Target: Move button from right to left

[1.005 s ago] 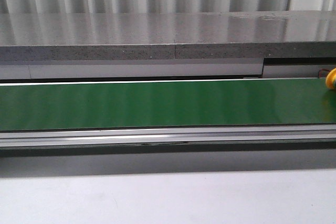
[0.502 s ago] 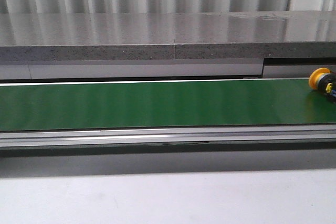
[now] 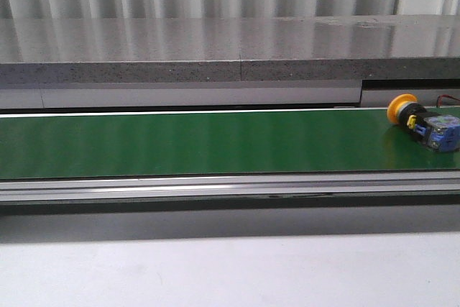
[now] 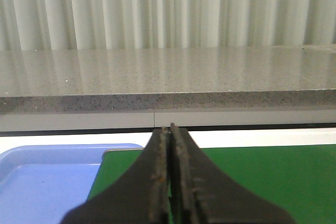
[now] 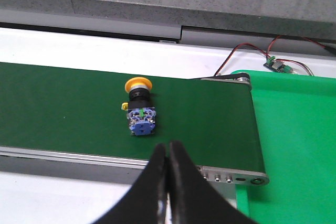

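Button now sits fully inside the front view at the right end of the belt; half a second back only its orange cap and a sliver of body showed at the right edge, and a second back just a yellow-orange scrap. It has travelled leftward along the green surface.

Lying on its side. Orange cap points left and slightly away from the robot, blue body trails right and nearer. Long axis slightly skewed from the belt's run in the front view.

Right gripper: jaws apart, holding nothing. In the right wrist view the button lies just ahead of the tips, a little to one side, cap away from the jaws and blue end toward them. Not touching. Button rests on the belt mid-width, short of the end roller.

Left gripper: jaws closed, empty. It looks over the belt's other end beside a blue tray. No button in that view.

Judgement: right arm is much the nearer, so the pick falls to it. Jaws are already parted and should close across the narrow body rather than along the length. With the piece apparently riding the belt, timing looks like the risk.
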Motion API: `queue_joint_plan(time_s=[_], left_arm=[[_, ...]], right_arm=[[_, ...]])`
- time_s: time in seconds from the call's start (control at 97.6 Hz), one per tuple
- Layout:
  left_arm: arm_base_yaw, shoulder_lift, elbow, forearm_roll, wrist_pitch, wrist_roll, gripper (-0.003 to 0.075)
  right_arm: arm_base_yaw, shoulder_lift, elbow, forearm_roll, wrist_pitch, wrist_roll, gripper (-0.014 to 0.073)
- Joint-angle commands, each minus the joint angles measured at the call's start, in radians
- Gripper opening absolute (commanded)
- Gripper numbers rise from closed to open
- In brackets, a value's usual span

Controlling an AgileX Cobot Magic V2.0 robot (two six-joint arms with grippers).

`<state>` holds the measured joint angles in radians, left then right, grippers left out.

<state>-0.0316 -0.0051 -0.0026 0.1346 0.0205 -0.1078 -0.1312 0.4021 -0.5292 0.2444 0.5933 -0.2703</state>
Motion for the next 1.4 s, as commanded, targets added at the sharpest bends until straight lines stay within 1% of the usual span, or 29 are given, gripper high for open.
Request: queue_joint_plan(time_s=[0.0,1.076,1.169,1.271,1.322,1.394], left_arm=[[0.004,-0.033,0.025,-0.001,-0.08,-0.011,-0.002],[0.004,-0.033,0.016,-0.007,-0.085,-0.011,-0.002],[0.004,-0.033,-0.027,-0.024,-0.065,-0.011,-0.002],[0.004,-0.016,-0.116,-0.039,-0.028,-0.011,-0.002],[0.004,0.006,-0.172,-0.069,0.021,-0.011,-0.002],[0.004,0.054,-0.264,-0.096,0.128,-0.011,-0.002]], right_arm=[[0.002,0.003,-0.026,-0.003,-0.064,-0.011,-0.0067],[0.002,0.003,-0.026,-0.003,-0.064,-0.011,-0.0067],[0.002,0.003,-0.026,-0.003,-0.064,-0.011,-0.0067],[0.002,0.003,-0.026,-0.003,-0.064,-0.011,-0.0067],[0.002,0.003,-0.026,-0.003,-0.064,-0.011,-0.0067],[0.002,0.003,-0.026,-0.003,-0.064,-0.011,-0.0067]])
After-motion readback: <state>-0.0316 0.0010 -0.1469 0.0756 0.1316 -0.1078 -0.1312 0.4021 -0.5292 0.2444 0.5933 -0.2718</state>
